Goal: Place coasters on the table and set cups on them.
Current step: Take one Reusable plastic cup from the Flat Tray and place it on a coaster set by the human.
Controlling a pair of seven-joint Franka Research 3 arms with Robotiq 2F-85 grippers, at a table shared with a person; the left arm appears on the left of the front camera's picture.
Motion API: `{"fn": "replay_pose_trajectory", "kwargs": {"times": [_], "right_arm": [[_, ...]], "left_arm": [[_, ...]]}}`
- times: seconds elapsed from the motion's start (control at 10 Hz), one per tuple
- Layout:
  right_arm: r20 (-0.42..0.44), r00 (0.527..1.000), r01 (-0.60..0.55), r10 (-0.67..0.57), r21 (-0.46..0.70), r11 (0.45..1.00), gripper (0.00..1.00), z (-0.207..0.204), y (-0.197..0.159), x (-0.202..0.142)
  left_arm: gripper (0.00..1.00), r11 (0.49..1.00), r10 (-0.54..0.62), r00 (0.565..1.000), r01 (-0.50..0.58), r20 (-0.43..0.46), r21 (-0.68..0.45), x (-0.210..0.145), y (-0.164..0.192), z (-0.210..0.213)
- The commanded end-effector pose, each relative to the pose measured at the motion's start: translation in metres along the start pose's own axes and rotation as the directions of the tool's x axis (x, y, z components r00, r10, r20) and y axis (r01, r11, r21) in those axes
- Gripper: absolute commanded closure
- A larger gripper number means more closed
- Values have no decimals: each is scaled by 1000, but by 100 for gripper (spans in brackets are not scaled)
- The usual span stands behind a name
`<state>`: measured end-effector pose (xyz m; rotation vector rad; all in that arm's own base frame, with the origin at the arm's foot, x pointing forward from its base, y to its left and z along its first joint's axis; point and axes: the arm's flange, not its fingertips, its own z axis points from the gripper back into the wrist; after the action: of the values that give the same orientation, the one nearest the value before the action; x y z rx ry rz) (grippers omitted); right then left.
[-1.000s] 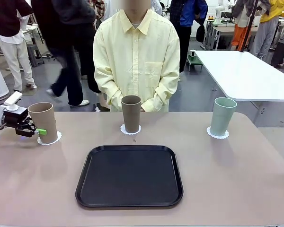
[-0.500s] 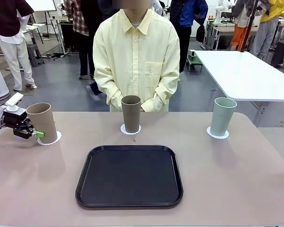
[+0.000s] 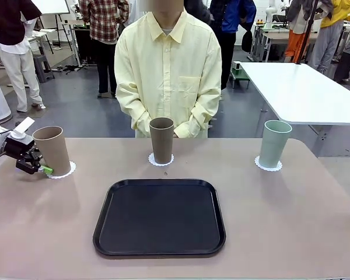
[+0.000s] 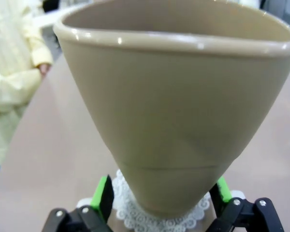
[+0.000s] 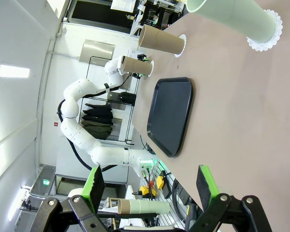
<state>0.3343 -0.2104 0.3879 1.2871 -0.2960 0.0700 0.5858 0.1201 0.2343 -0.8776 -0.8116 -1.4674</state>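
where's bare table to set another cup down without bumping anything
Free: the strips between the middle tan cup and the mint cup, and right of the black tray toward the table edge. Crowded: the left tan cup, where the open left gripper straddles its base.

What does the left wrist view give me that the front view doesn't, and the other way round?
Left wrist view alone: the green pads of the left end effector stand open either side of the tan cup's base, with gaps visible.

Front view alone: the black tray, the brown cup and the mint cup, each on its coaster.

Both: the tan cup upright on its lacy coaster, the beige table and the person's yellow shirt.
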Motion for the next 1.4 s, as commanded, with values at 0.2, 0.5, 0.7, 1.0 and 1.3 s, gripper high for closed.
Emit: {"fn": "replay_pose_trajectory", "kwargs": {"times": [0.2,0.5,0.7,1.0,1.3], "right_arm": [[1,1000,3,-3,0,1000,0,0,0,0],[1,1000,3,-3,0,1000,0,0,0,0],[1,1000,3,-3,0,1000,0,0,0,0],[1,1000,3,-3,0,1000,0,0,0,0],[1,1000,3,-3,0,1000,0,0,0,0]], "left_arm": [[0,999,19,990,-15,-136,29,15,-9,9],[0,997,19,979,-3,-204,76,37,-18,43],[0,996,55,956,-33,-289,82,55,-30,68],[0,991,99,940,-62,-326,122,101,-56,97],[0,956,156,920,-49,-360,290,182,-111,105]]}}
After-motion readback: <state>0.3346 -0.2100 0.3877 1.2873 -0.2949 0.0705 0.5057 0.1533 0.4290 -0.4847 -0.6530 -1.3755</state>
